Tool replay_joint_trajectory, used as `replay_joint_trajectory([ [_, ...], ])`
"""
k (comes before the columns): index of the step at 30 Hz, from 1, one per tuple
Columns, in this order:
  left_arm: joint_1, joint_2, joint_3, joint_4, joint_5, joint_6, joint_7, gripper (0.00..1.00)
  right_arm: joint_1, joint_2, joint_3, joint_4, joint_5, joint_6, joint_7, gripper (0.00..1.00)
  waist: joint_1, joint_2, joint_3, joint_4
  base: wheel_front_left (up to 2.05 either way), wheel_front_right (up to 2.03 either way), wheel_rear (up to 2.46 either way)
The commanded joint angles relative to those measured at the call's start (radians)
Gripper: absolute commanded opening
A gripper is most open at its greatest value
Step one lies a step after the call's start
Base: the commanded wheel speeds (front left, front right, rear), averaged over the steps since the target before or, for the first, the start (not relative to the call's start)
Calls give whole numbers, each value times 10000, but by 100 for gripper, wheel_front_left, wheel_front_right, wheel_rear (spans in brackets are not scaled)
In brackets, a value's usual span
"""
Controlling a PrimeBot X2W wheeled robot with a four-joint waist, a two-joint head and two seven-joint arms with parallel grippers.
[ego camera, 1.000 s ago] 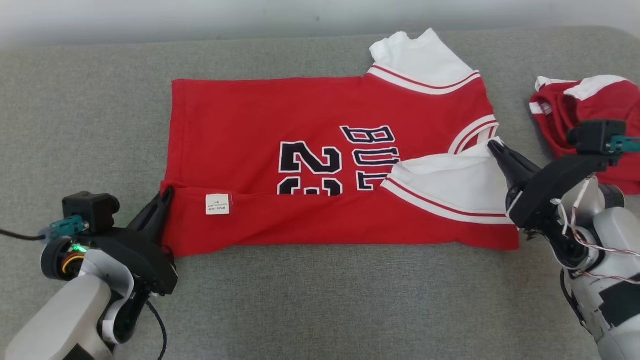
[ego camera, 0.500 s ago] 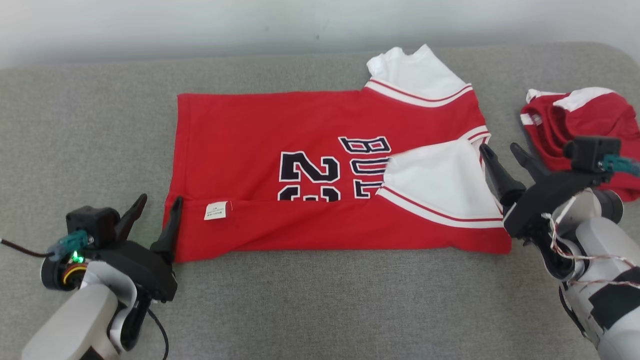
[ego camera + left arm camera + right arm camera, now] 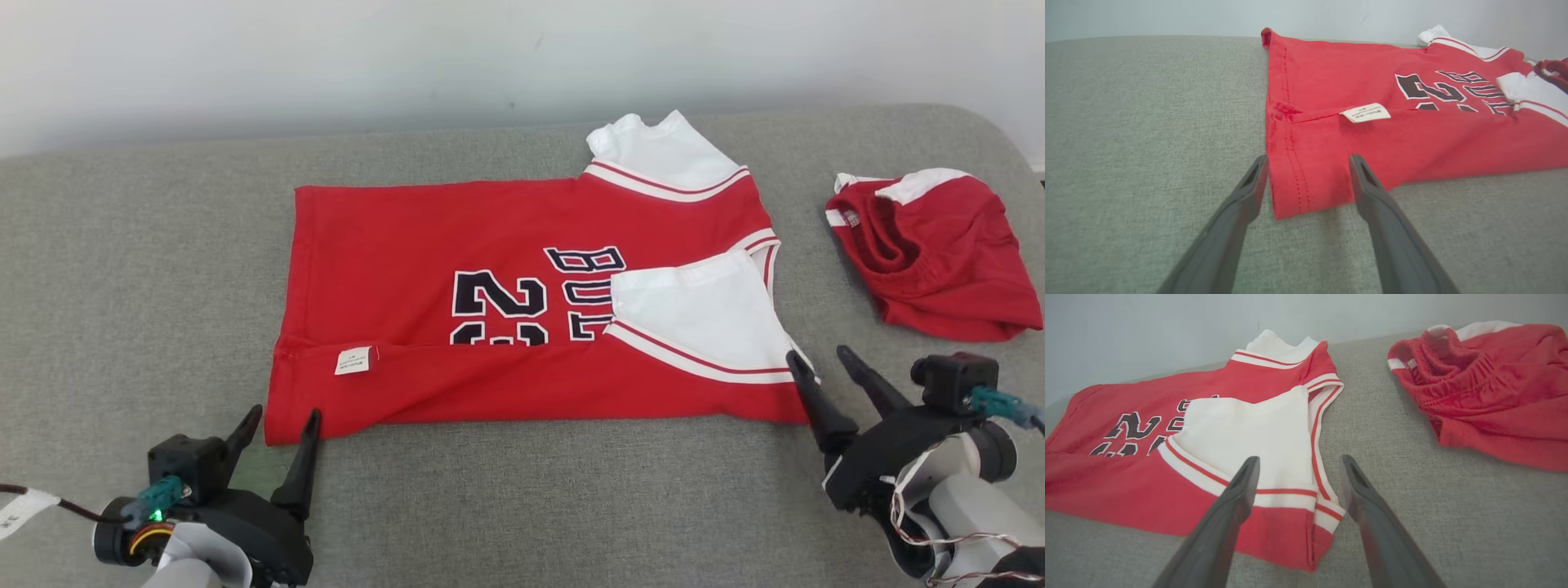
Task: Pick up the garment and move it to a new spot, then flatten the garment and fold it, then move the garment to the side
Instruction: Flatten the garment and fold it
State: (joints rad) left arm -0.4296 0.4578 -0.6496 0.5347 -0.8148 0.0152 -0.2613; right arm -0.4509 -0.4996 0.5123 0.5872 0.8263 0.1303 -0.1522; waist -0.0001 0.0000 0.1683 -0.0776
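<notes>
The garment (image 3: 457, 237) is a red jersey with white sleeves and dark lettering, lying flat on the grey surface with its near long edge folded over the print. A white label (image 3: 353, 360) shows on the fold. My left gripper (image 3: 283, 416) stands open just off the jersey's near left corner (image 3: 1298, 192), touching nothing. Near the right corner, my right gripper (image 3: 819, 363) is open too, beside the folded-in white sleeve (image 3: 1249, 437) and holding nothing.
A crumpled pair of red shorts (image 3: 931, 253) with white trim lies to the right of the jersey, also in the right wrist view (image 3: 1490, 388). The grey cushioned surface (image 3: 147, 269) runs back to a pale wall (image 3: 326, 57), with bare room left and in front.
Both grippers let go of the folded jersey edge, opened and drew back toward me. The camera tilted, so the whole scene sits lower in the picture.
</notes>
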Motion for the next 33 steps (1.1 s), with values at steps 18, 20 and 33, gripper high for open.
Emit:
replay_joint_trajectory([
  [18, -434, -753, 75, 1514, 302, -234, -33, 9, -118, 724, 507, 910, -1075, 1, 136, 0, 1, 0, 461, -120, 0, 0, 0],
  [20, -465, -874, 20, 1795, 371, -355, -22, 0, -133, 737, 466, 971, -1095, 1, 24, 0, 1, 0, 401, -98, 0, 0, 0],
  [33, 1329, -569, 259, 918, 696, -349, -33, 0, 2226, 416, -698, -522, -17, 1, 156, 0, 1, 0, -1037, 121, 0, 0, 0],
])
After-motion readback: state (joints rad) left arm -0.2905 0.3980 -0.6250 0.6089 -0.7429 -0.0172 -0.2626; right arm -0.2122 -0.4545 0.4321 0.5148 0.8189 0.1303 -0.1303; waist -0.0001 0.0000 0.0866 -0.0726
